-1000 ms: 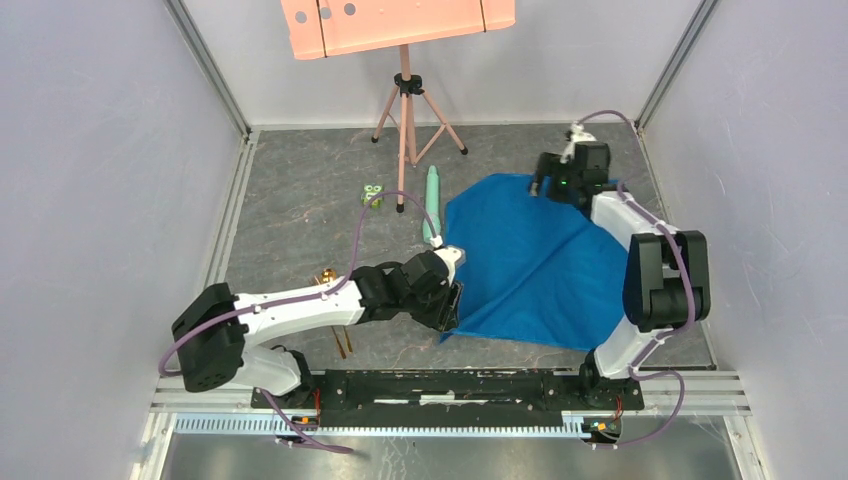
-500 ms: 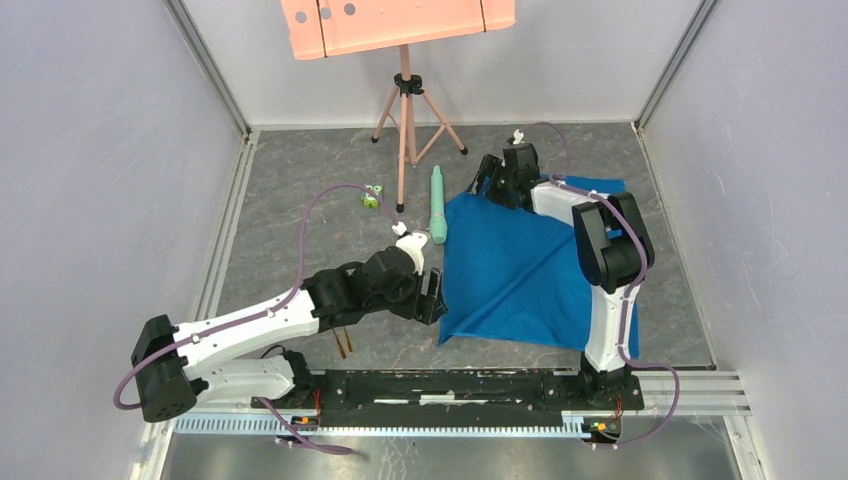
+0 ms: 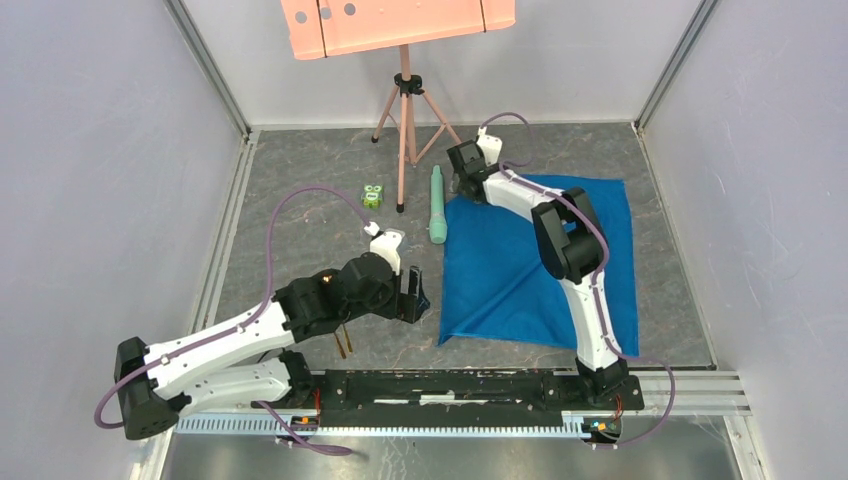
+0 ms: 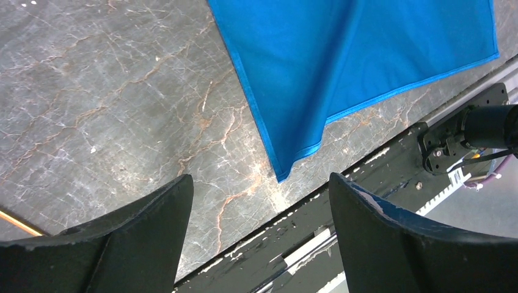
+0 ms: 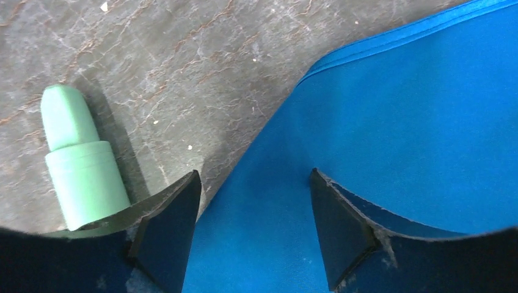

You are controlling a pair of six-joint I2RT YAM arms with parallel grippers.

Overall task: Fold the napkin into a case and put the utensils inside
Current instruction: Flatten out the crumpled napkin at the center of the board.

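Observation:
The bright blue napkin (image 3: 530,265) lies on the grey table with one layer folded over; it also shows in the left wrist view (image 4: 342,61) and the right wrist view (image 5: 379,122). My left gripper (image 3: 415,300) (image 4: 259,183) is open, just left of the napkin's near-left corner, holding nothing. My right gripper (image 3: 462,180) (image 5: 253,177) is open over the napkin's far-left corner, its fingers straddling the cloth edge. Of the utensils, only gold handle ends (image 3: 343,343) show under my left arm, plus a gold sliver (image 4: 18,221).
A pale green tube (image 3: 437,205) (image 5: 79,165) lies just left of the napkin, close to my right gripper. A small green toy (image 3: 373,195) and a pink tripod (image 3: 405,120) stand farther back. The black base rail (image 4: 366,201) runs along the near edge.
My left gripper opened and drew back to the left, off the napkin's near-left corner. My right arm swept from over the middle of the napkin's far edge across to its far-left corner.

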